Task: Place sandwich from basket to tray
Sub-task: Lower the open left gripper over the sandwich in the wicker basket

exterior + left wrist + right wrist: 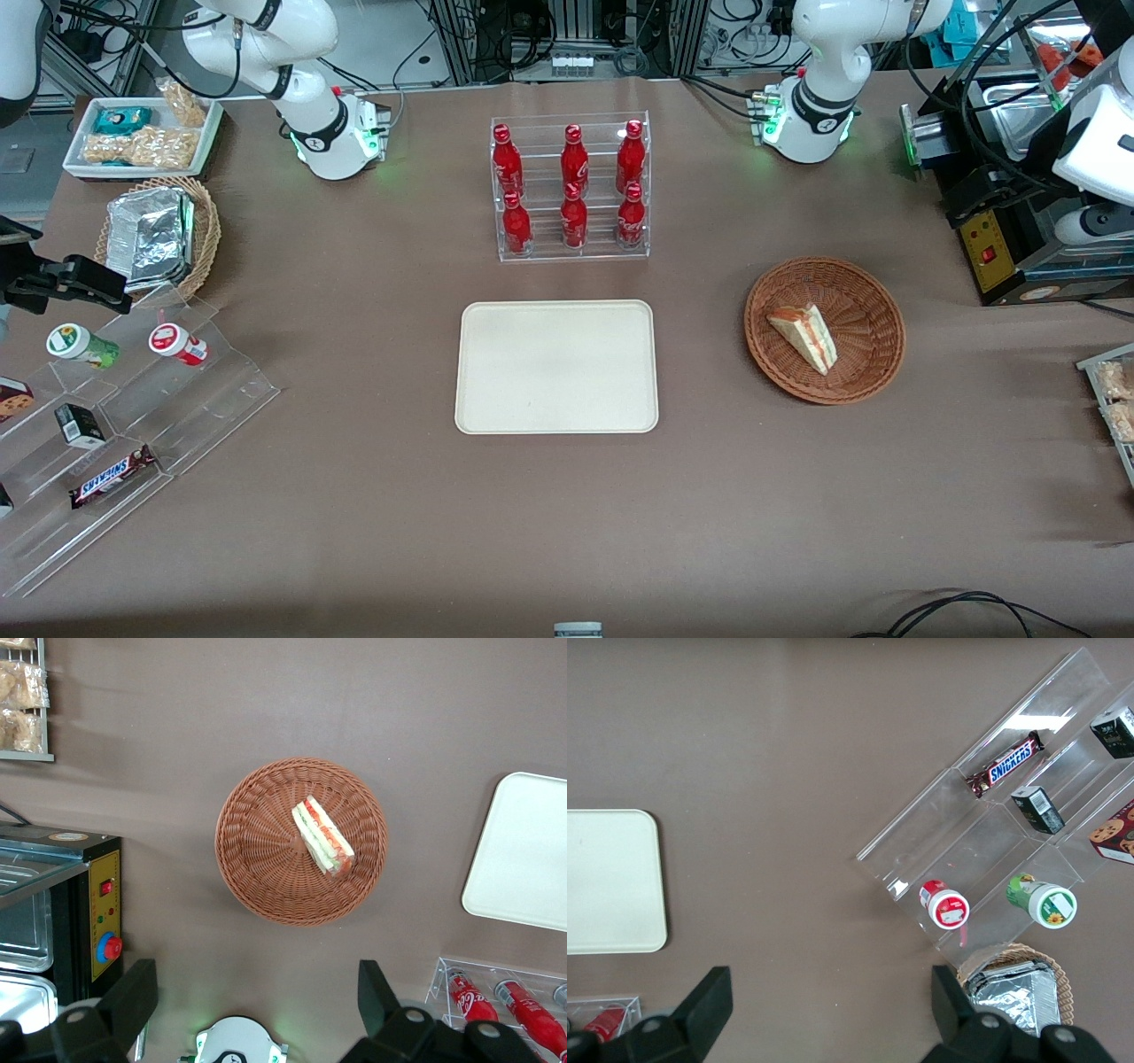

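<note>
Soft bread of the sandwich (322,835), lying in the basket (257,870), may crush or slip if the spread claw (257,1010), high above, descends off-centre toward it.

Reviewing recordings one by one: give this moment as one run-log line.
stage: pre-grasp | hand: open, high above basket | sandwich: in basket, untouched | tray: bare, beside basket toward the parked arm's end
</note>
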